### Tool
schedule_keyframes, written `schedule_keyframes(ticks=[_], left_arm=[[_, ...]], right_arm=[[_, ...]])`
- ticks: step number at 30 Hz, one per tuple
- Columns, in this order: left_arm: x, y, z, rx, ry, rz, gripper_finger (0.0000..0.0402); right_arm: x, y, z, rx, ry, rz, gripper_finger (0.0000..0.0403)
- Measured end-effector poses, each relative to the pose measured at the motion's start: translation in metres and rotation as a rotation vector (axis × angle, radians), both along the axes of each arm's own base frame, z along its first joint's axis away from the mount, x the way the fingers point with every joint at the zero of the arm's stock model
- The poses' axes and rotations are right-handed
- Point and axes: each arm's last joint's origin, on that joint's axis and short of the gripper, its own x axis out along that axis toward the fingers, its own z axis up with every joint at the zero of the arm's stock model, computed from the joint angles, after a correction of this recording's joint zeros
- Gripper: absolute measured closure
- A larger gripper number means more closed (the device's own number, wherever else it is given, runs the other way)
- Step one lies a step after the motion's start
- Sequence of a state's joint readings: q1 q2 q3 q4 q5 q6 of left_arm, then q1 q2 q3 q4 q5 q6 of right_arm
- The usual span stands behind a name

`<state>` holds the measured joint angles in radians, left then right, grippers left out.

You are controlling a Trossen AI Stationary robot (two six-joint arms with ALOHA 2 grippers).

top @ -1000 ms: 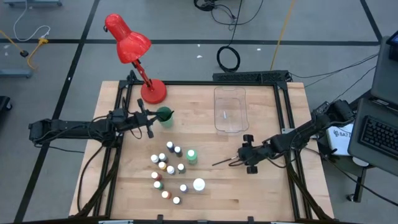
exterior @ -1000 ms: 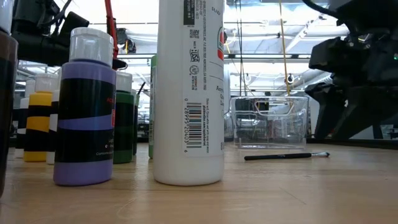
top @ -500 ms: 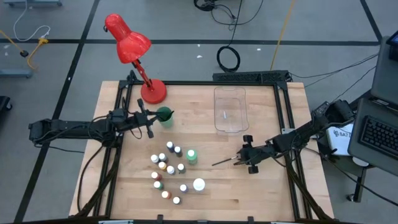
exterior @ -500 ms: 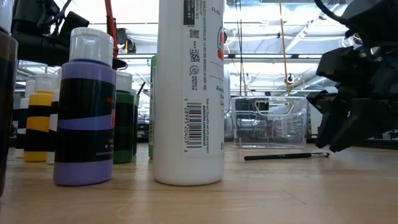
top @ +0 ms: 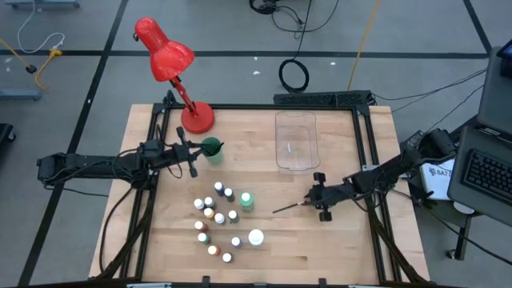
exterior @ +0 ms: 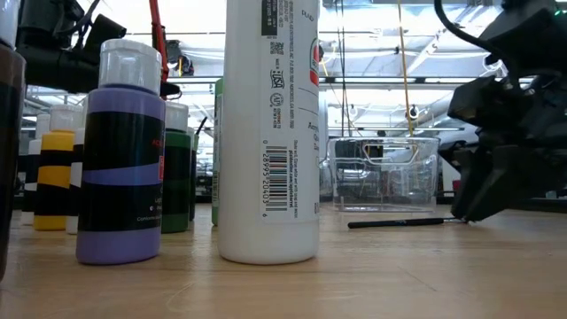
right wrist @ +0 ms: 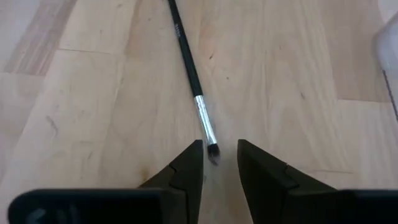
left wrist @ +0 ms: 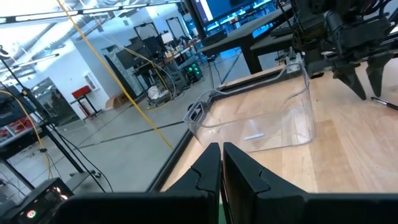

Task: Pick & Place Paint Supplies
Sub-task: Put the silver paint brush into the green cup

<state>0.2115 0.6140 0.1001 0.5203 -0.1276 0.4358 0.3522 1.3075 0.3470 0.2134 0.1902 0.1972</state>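
Note:
A thin dark paintbrush (top: 288, 206) lies flat on the table, right of centre. My right gripper (right wrist: 217, 155) is partly open and low over the table. Its fingertips stand on either side of the brush's bristle end (right wrist: 212, 151), also seen in the low view (exterior: 463, 215). A cluster of tiny white-capped paint bottles (top: 214, 218) stands upright left of centre, with the larger green bottle (top: 246, 202) and white bottle (top: 255, 237). My left gripper (top: 198, 154) is shut and waits beside the green cup (top: 212, 149).
A clear plastic bin (top: 296, 140) sits toward the far edge, beyond the brush. A red desk lamp (top: 172, 64) stands at the far left corner. Bare wood lies between the bottles and the brush and along the near edge.
My right gripper has come down toward the table and a little toward the brush, closing partway. Its fingertips now stand on either side of the bristle end. The brush has not moved.

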Motion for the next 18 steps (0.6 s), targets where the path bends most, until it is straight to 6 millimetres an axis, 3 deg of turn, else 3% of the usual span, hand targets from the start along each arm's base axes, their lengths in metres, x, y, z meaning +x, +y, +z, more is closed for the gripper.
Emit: schedule_keyframes(ticks=[6,12,18], left_arm=[[0.0000,0.0000,0.0000,-0.029,-0.010,0.000,0.0378],[0.0000,0.0000,0.0000,-0.049,-0.017,0.000,0.0378],[0.0000,0.0000,0.0000,0.004,0.001,0.000,0.0378]], right_arm=[[0.0007,-0.0020,-0.0002,0.037,0.011,-0.004,0.0326],[0.0005,-0.0010,-0.0020,0.102,0.036,-0.022,0.0394],[0.0006,0.0009,-0.0018,0.112,0.040,0.019,0.0399]])
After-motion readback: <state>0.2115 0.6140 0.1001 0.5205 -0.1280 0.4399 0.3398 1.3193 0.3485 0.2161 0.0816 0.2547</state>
